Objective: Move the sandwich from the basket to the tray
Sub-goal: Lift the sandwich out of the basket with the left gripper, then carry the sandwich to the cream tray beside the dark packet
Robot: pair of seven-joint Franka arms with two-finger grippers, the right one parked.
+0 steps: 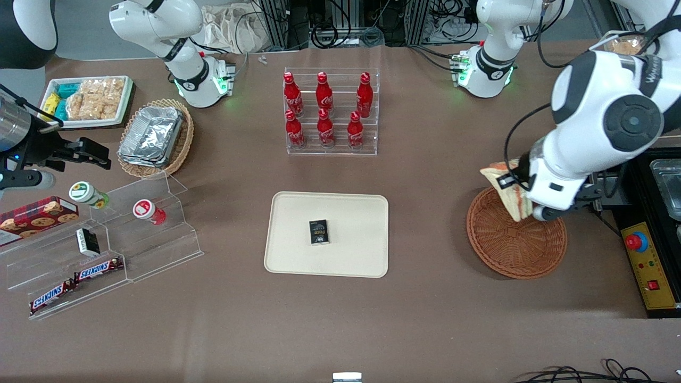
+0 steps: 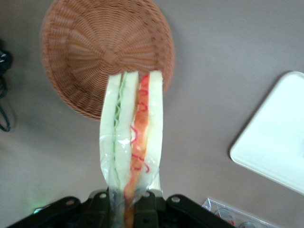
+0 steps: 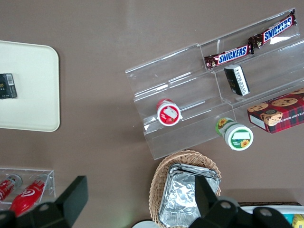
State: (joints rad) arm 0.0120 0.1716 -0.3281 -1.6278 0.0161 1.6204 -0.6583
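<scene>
My left gripper [image 1: 524,199] is shut on the sandwich [image 1: 505,185], a wrapped wedge of white bread with green and orange-red layers, and holds it in the air above the reddish-brown wicker basket [image 1: 516,242]. In the left wrist view the sandwich [image 2: 134,135] hangs from the fingers [image 2: 147,204], with the empty basket [image 2: 90,52] below it. The cream tray [image 1: 327,234] lies at the table's middle, toward the parked arm from the basket; its corner shows in the left wrist view [image 2: 275,137]. A small black box [image 1: 319,232] lies on the tray.
A clear rack of red cola bottles [image 1: 330,113] stands farther from the front camera than the tray. A black control box with a red button [image 1: 646,266] lies beside the basket. Snack shelves [image 1: 101,250] and a tan basket of foil trays [image 1: 154,137] lie toward the parked arm's end.
</scene>
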